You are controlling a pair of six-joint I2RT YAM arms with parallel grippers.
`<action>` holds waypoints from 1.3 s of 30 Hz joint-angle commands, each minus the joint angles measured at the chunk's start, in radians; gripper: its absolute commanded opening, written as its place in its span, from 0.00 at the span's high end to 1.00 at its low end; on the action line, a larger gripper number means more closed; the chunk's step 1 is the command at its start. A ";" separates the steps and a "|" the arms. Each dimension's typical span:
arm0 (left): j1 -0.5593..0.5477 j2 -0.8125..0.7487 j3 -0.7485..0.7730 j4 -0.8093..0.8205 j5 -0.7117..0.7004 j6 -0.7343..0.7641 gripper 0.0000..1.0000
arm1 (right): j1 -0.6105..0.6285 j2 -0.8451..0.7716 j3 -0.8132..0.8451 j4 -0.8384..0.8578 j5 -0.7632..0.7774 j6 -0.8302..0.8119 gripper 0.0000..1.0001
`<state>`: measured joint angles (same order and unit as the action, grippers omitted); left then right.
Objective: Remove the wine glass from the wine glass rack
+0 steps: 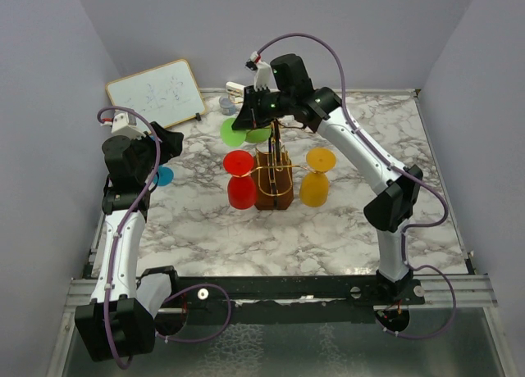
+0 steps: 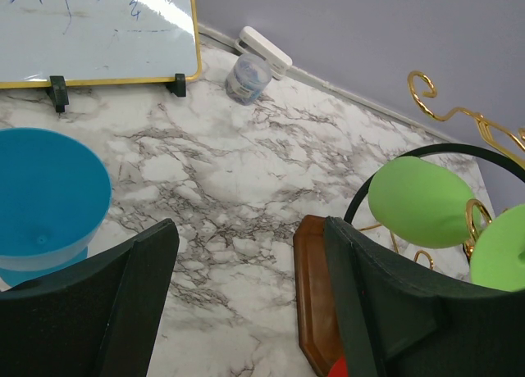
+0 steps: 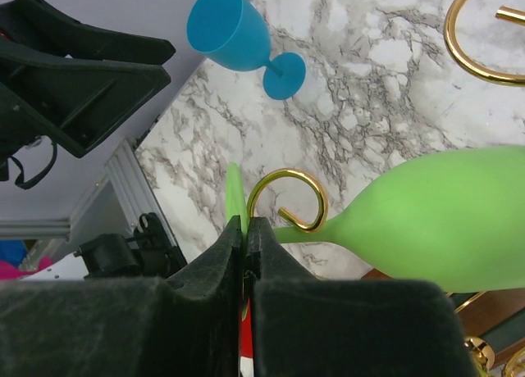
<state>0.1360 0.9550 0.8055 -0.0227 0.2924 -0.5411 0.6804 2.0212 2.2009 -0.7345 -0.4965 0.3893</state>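
Right wrist view showed the right tool (image 3: 246,224) clamped on the foot of the green wine glass (image 3: 435,221), its stem in a curled arm of the wine glass rack (image 1: 273,195) mid-worktop. The left tool (image 2: 248,229) stood apart.

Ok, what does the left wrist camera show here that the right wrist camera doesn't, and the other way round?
Only the left wrist: the whiteboard, a small jar and a white bar by the back wall, seen beyond the open left gripper.
Only the right wrist: the right gripper shut on the thin foot of the green wine glass, its stem lying in a gold curl of the wine glass rack.
Both: the green wine glass, the blue glass, the rack's gold wire and the marble table.
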 commanded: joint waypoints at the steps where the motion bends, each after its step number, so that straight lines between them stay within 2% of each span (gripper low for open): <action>1: -0.003 0.001 -0.009 0.034 0.019 -0.006 0.27 | -0.032 -0.067 -0.037 0.098 -0.022 0.041 0.99; 12: -0.003 0.002 -0.009 0.037 0.020 -0.008 0.27 | -0.098 -0.063 -0.097 0.207 -0.082 0.116 0.99; 22: -0.003 -0.001 -0.009 0.040 0.026 -0.013 0.27 | -0.108 0.027 -0.035 0.359 -0.283 0.235 0.99; 30: -0.004 -0.008 -0.011 0.040 0.021 -0.017 0.27 | -0.103 0.061 -0.024 0.437 -0.401 0.280 0.99; 39: -0.003 -0.004 -0.009 0.036 0.015 -0.017 0.27 | -0.077 0.099 0.016 0.605 -0.527 0.319 0.99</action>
<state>0.1360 0.9577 0.8055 -0.0223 0.2962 -0.5518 0.5842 2.0880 2.1471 -0.2630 -0.9176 0.6846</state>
